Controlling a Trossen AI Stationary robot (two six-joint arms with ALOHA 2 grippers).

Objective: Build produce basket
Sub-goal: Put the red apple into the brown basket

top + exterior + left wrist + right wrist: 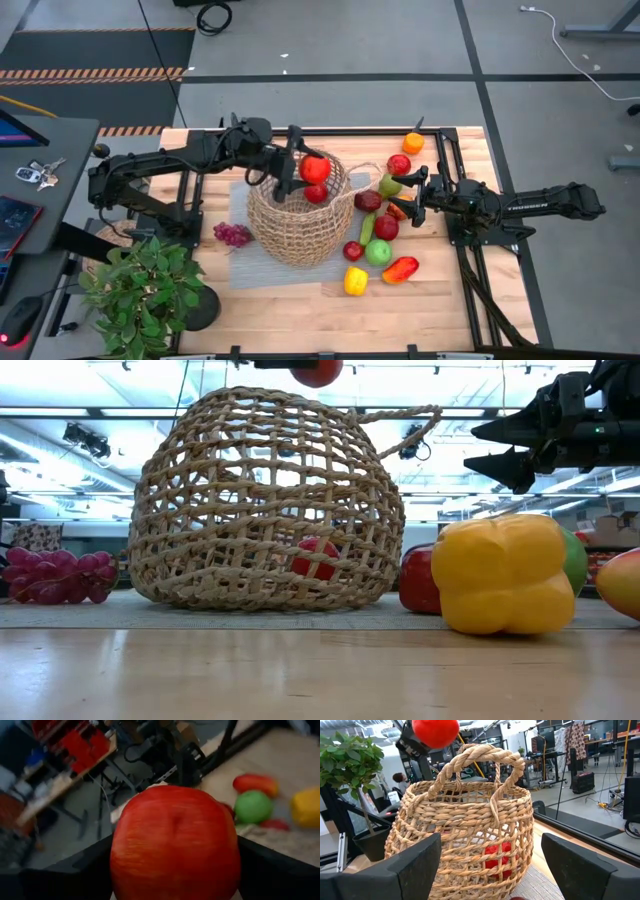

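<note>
Above the basket (pixel 297 222) at frame centre, left gripper (pixel 308 167) clamps a red apple (pixel 315 168) — poised to drop it in. Right gripper (pixel 404 190) waits spread wide, holding nothing, over the fruit pile (pixel 380 238) — likely next pick.

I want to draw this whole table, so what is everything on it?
basket: one, tan wicker, middle of table, on grey mat
held apple: one, red, above basket
inside apple: one, red, in basket
grapes: one bunch, purple, left of basket
loose produce: about ten, red, green, yellow, orange, right of basket
plant: one, green, near-left corner
left fingers: dark, shut on held apple
right fingers: dark, open, over loose produce
</note>
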